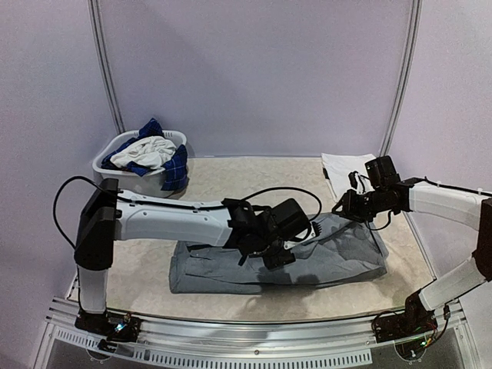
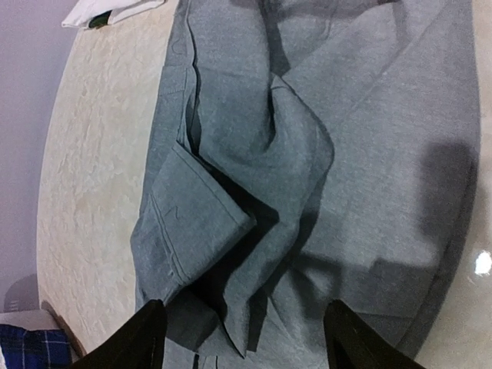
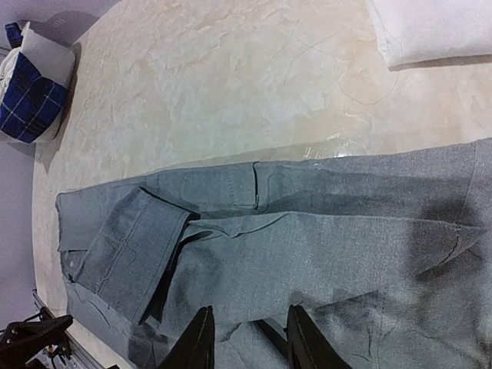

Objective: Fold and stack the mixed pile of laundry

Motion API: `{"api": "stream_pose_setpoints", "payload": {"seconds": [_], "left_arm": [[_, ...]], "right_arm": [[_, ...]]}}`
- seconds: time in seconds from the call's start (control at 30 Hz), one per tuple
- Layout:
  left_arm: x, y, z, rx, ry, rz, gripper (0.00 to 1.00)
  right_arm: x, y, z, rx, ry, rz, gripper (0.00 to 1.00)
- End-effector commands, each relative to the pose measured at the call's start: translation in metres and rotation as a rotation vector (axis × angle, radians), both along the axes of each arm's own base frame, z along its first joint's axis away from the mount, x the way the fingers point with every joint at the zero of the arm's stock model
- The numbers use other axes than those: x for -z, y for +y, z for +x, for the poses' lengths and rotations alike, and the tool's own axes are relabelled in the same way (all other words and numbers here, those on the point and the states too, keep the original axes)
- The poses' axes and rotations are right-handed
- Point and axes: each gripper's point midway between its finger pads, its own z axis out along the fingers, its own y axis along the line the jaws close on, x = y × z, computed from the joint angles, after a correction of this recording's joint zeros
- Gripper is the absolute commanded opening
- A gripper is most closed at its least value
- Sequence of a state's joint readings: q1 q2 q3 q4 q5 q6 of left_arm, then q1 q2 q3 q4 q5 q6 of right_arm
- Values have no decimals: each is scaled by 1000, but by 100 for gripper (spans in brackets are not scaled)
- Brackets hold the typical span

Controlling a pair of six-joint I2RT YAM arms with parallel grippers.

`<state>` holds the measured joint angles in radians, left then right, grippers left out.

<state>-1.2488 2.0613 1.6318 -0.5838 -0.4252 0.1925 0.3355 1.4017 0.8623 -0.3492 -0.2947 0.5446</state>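
The plain grey T-shirt point(image 1: 223, 270) lies folded into a long band across the front of the table, with a sleeve turned over on top point(image 2: 192, 223). My left gripper point(image 1: 270, 254) hovers over its middle, jaws wide open and empty point(image 2: 246, 344). My right gripper point(image 1: 340, 206) is open and empty above the shirt's right end point(image 3: 250, 344); the shirt shows below it point(image 3: 346, 238). A folded white piece point(image 1: 342, 169) lies at the back right. White point(image 1: 146, 154) and blue plaid point(image 1: 177, 167) pieces sit in the basket.
The white oval basket point(image 1: 106, 164) stands at the back left corner and shows in the right wrist view point(image 3: 46, 58). The folded white piece also shows in the wrist views point(image 2: 108, 11) point(image 3: 438, 31). The marbled tabletop point(image 1: 254, 181) ends at a metal front rail point(image 1: 254, 332).
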Motion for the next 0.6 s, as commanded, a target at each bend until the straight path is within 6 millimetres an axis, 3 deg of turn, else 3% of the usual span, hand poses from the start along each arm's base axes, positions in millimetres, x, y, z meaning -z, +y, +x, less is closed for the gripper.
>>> {"api": "stream_pose_setpoints", "payload": {"seconds": [0.0, 0.37, 0.57], "left_arm": [[8, -1, 13, 19, -64, 86, 71], [19, -20, 31, 30, -124, 109, 69], [30, -16, 46, 7, -128, 148, 57]], "right_arm": [[7, 2, -6, -11, 14, 9, 32], [8, 2, -11, -22, 11, 21, 32], [8, 4, -11, -31, 10, 30, 32]]}}
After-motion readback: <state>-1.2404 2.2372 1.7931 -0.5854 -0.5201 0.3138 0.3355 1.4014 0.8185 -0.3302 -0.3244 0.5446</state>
